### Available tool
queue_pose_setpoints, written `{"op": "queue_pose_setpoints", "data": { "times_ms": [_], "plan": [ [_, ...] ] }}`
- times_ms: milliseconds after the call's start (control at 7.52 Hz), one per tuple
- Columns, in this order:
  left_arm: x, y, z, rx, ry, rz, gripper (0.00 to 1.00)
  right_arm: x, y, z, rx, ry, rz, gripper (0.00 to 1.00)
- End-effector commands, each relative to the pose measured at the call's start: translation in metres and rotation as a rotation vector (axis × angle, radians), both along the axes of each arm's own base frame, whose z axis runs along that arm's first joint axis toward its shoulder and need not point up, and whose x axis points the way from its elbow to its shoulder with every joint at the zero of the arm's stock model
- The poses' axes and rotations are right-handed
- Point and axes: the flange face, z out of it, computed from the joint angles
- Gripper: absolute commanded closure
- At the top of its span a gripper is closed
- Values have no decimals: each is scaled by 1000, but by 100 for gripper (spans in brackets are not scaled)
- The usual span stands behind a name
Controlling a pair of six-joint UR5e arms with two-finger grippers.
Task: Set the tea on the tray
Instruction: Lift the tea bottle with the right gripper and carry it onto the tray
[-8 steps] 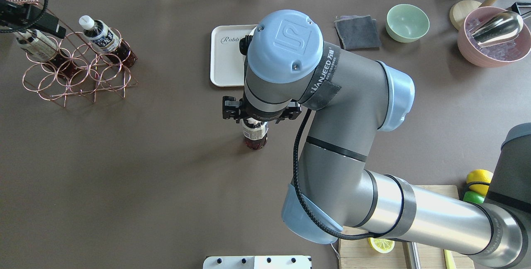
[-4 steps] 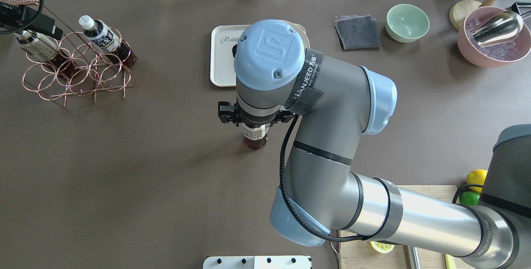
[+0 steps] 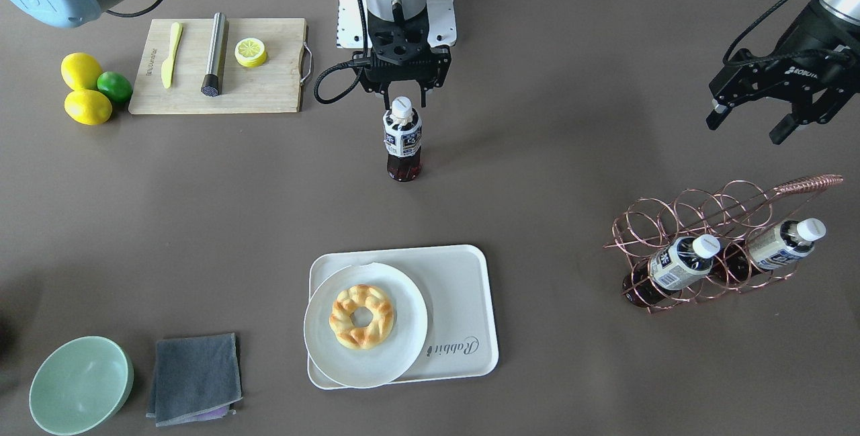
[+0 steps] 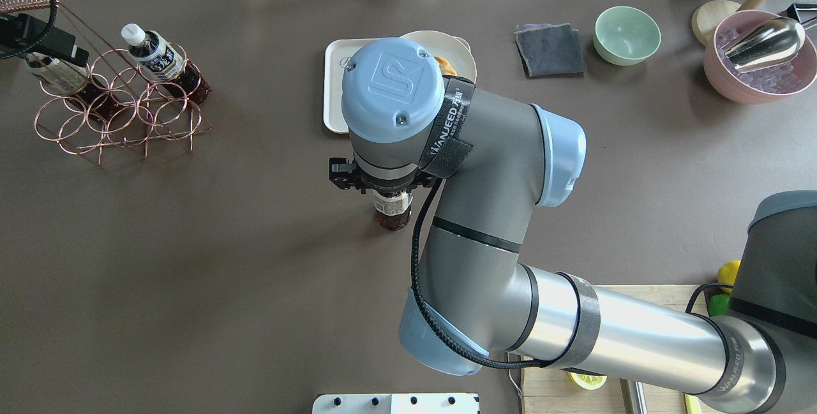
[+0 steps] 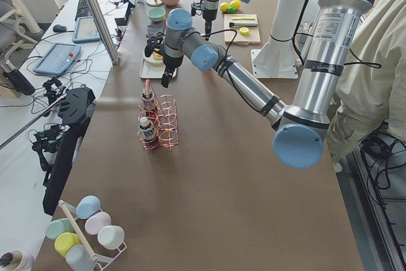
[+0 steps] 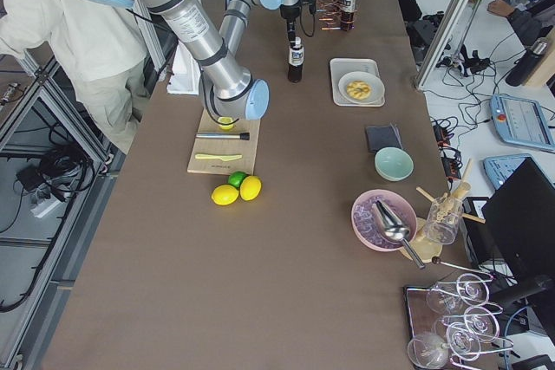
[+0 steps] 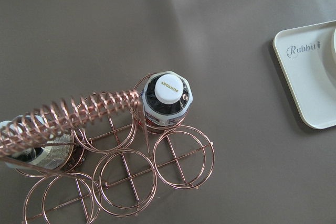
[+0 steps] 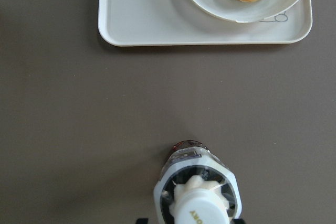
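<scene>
Right jaws stand parted over upright tea [image 3: 403, 144].

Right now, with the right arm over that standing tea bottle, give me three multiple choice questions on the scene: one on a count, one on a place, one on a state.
1. How many bottles lie in the copper rack? A one, B two, C three.
2. Where is the tea bottle below the right gripper? A on the tray, B on the bare table, C in the rack.
3. That bottle is: A upright and capped, B tipped on its side, C upright with no cap.

Answers: 1 B, two lie in its rings. 2 B, it stands short of the tray. 3 A, its white cap is on top.
</scene>
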Motion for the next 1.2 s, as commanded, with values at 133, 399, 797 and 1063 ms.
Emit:
{"op": "queue_pose_setpoints", "data": {
  "times_ms": [133, 399, 797, 1063],
  "plan": [
    [-2, 5, 10, 11, 7, -3, 4, 0, -5, 2, 7, 10, 10, 56],
    [-2, 6, 8, 12, 9, -3, 4, 3, -8, 1, 10, 9, 14, 100],
    [-32, 36, 33, -16, -12, -29, 4, 20, -36, -27, 49, -9, 28, 100],
    [-71, 57, 87, -11, -53, -51, 4, 20, -80, -54, 54, 9, 46, 100]
  ]
}}
